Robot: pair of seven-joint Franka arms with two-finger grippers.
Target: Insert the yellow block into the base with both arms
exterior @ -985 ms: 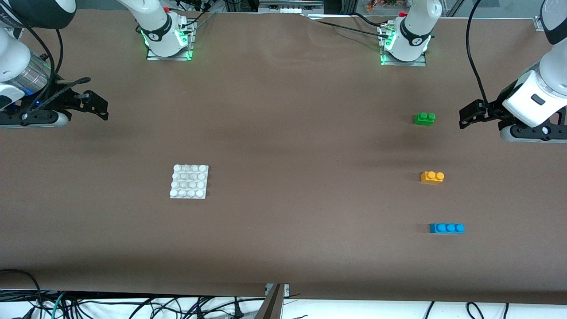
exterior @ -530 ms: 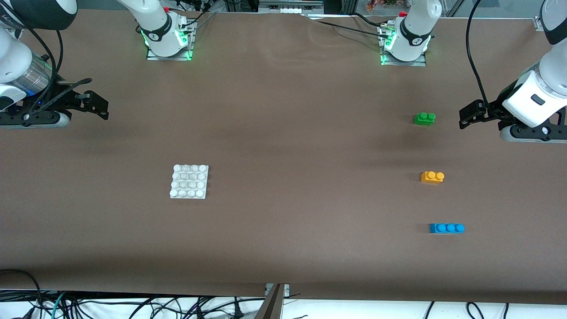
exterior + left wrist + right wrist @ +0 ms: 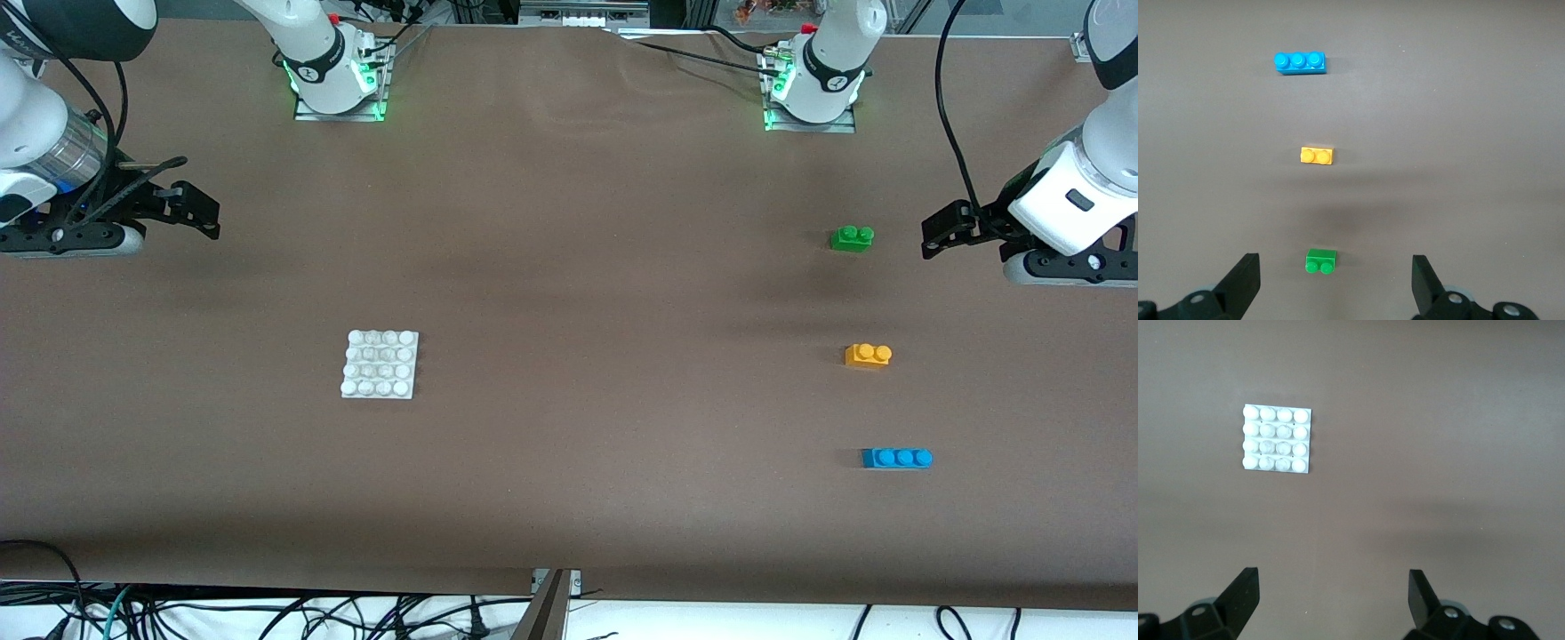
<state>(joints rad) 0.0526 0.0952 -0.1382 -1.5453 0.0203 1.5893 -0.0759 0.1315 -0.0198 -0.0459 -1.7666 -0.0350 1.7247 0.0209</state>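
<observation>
The yellow block [image 3: 868, 355] lies on the brown table toward the left arm's end, between a green brick and a blue brick; the left wrist view shows the yellow block [image 3: 1317, 156] too. The white studded base [image 3: 380, 364] lies flat toward the right arm's end, and the base [image 3: 1277, 438] also shows in the right wrist view. My left gripper [image 3: 933, 233] hangs open over the table's end beside the green brick, its fingers [image 3: 1245, 273] wide apart and empty. My right gripper [image 3: 203, 215] hangs open over the other end, fingers [image 3: 1243, 588] empty, well away from the base.
A green two-stud brick [image 3: 852, 237] lies farther from the front camera than the yellow block. A blue three-stud brick [image 3: 896, 458] lies nearer. Both arm bases [image 3: 338, 84] stand along the table's edge. Cables hang past the front edge [image 3: 551, 587].
The right gripper has shifted very slightly. The bricks, the base and the left gripper are as before.
</observation>
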